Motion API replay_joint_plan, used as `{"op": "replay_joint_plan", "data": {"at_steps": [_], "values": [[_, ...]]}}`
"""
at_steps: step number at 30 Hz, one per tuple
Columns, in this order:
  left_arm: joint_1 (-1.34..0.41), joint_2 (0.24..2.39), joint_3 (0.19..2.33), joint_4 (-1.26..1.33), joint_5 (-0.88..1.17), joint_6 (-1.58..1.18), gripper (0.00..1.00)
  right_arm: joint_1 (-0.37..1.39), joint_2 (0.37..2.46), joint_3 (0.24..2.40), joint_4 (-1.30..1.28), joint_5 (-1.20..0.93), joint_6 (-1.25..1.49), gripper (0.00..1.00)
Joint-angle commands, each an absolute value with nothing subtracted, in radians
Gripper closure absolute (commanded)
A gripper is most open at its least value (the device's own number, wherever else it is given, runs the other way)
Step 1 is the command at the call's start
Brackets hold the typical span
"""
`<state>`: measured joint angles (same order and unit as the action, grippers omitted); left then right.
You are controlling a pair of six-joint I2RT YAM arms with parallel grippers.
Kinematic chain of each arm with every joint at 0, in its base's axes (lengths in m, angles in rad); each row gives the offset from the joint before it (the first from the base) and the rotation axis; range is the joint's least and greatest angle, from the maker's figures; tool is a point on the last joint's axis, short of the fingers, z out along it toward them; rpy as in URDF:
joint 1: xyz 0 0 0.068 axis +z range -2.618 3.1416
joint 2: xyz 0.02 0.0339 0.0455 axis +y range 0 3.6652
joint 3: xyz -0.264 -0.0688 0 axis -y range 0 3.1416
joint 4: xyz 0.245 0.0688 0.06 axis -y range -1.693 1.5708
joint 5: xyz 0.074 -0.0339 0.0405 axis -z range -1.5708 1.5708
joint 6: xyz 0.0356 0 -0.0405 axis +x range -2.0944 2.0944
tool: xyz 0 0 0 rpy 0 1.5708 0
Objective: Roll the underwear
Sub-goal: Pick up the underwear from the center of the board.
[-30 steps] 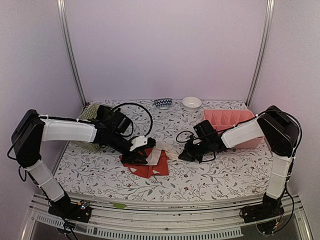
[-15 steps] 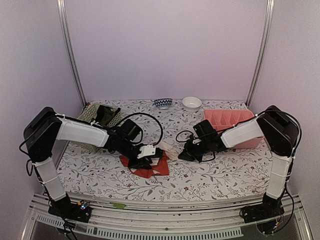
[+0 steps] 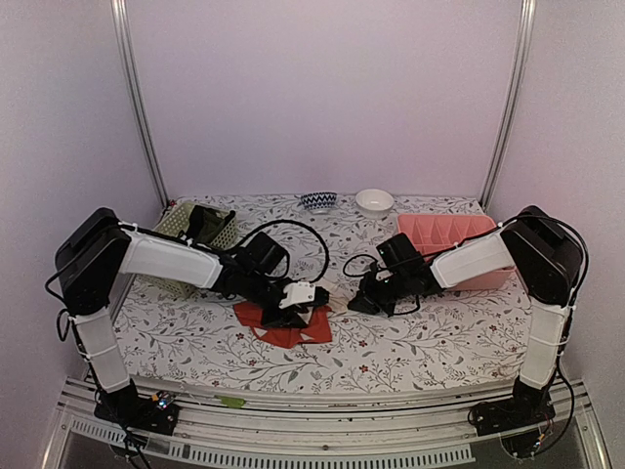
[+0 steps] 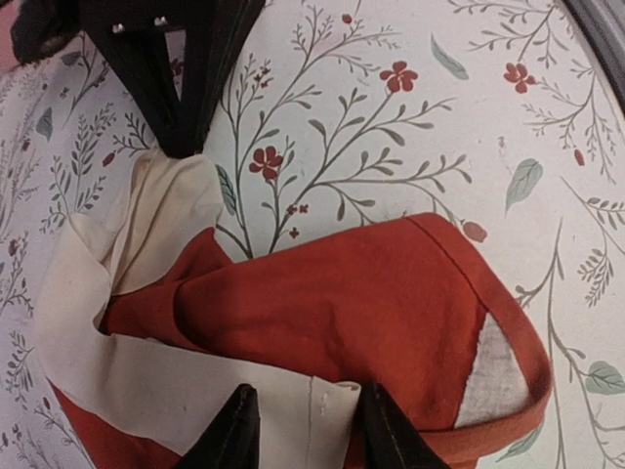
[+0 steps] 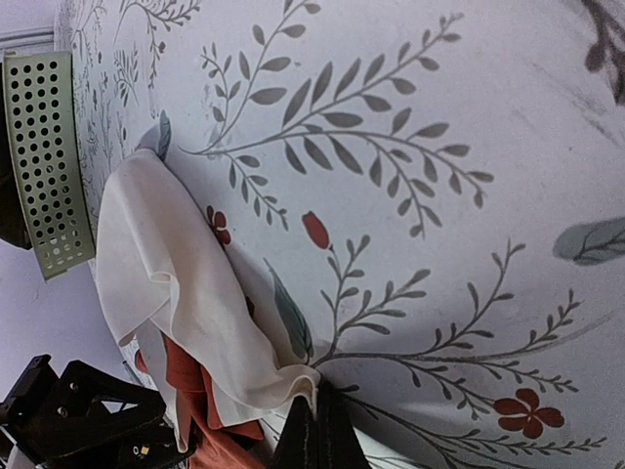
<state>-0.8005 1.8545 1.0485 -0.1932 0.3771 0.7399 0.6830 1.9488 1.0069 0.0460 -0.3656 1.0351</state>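
Now, counted up: two arms, two grippers, one red-orange underwear [image 4: 361,293], one dark garment [image 3: 203,223], one green perforated basket [image 3: 174,221], one pink tray [image 3: 444,230], two bowls, namely a patterned bowl [image 3: 318,201] and a white bowl [image 3: 374,201].

Red-orange underwear crumpled on the flowered table [image 3: 439,332], near the middle and slightly left. Dark garment draped in the basket at far left. Tray at far right. Bowls side by side at the far edge.

Left arm: reaching rightward, forearm low over the table. Left gripper [image 4: 311,401] tipped down onto the red-orange underwear, fingers apart and astride a fold of its cream band [image 5: 166,264]. Cannot tell whether squeezing that fold or merely resting on it.

Right arm: bent in from the right, forearm sloping down toward the left. Right gripper [image 5: 311,410] low at the table, fingers together and pinched on the tip of the cream band.

Against a second ago: left gripper further right and closer to the right gripper, left elbow swung in toward the middle. Cream band, then plain between the two grippers from above, now mostly hidden by the left gripper. Right arm and its pinch unchanged; basket, tray and bowls where they were.
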Motion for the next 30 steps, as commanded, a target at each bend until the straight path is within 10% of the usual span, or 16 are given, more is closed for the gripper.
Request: {"op": "replay_joint_plan", "data": {"at_steps": [1,20,25,30], "values": [[-0.830,1.888,1.061,-0.162,0.370,0.745,0.62,0.674,1.987,1.012,-0.022,-0.303,1.032,1.00],[-0.705,1.744,1.015,-0.067,0.302,0.643,1.00,0.668,1.979,1.014,-0.007,-0.307,1.019,1.00],[-0.653,1.783,1.055,-0.110,0.333,0.629,1.00,0.665,1.981,1.025,0.004,-0.302,1.021,0.68],[-0.622,1.797,1.077,-0.117,0.350,0.618,1.00,0.662,2.018,1.049,0.016,-0.329,1.018,0.67]]}}
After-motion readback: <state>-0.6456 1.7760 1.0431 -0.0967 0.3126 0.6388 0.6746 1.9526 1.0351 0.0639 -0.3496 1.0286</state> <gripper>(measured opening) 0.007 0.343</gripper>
